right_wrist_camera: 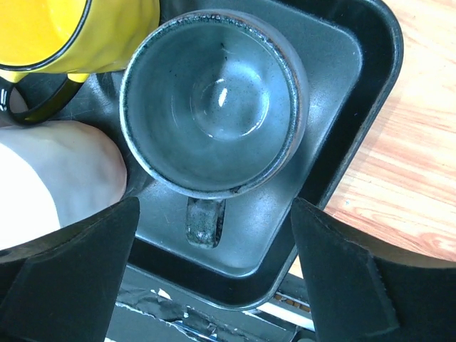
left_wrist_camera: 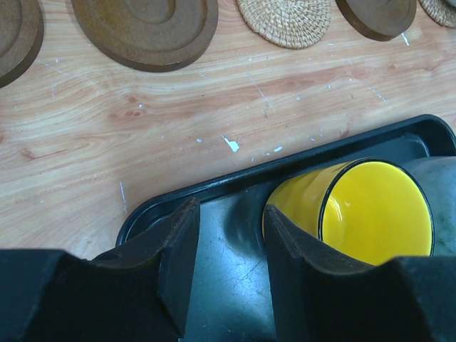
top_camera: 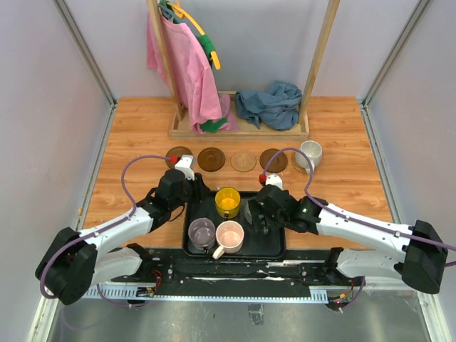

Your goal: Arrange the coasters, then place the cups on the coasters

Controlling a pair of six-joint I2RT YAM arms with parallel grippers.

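Four coasters [top_camera: 211, 159] lie bare in a row across the wooden surface [top_camera: 135, 128], just beyond the black tray [top_camera: 265, 241]. From the left they are two dark brown discs, a tan woven coaster [top_camera: 244, 161], and another dark brown one. In the left wrist view, the edge of a second woven coaster [left_wrist_camera: 443, 8] shows past that last brown disc. The white cup [top_camera: 310, 152] stands upright at the right end of the row; whether it rests squarely on a coaster cannot be told.

The other cups are inside the tray. The yellow cup [top_camera: 228, 201] is at the far middle, the purple cup [top_camera: 201, 231] at the near left, and the pink cup [top_camera: 230, 235] just beside it. The grey cup [right_wrist_camera: 210, 121] sits in the right end with its handle toward the near rim.

The right gripper [right_wrist_camera: 214, 214] hangs over the grey cup, with its fingers spread wide on either side of the cup and touching nothing. The left gripper [left_wrist_camera: 229, 235] is over the tray's far left corner, just beside the yellow cup. Its fingers are partly apart with nothing between them.

At the back, a wooden rack [top_camera: 242, 132] carries a pink garment [top_camera: 189, 71], and a blue cloth [top_camera: 269, 103] lies on its base.
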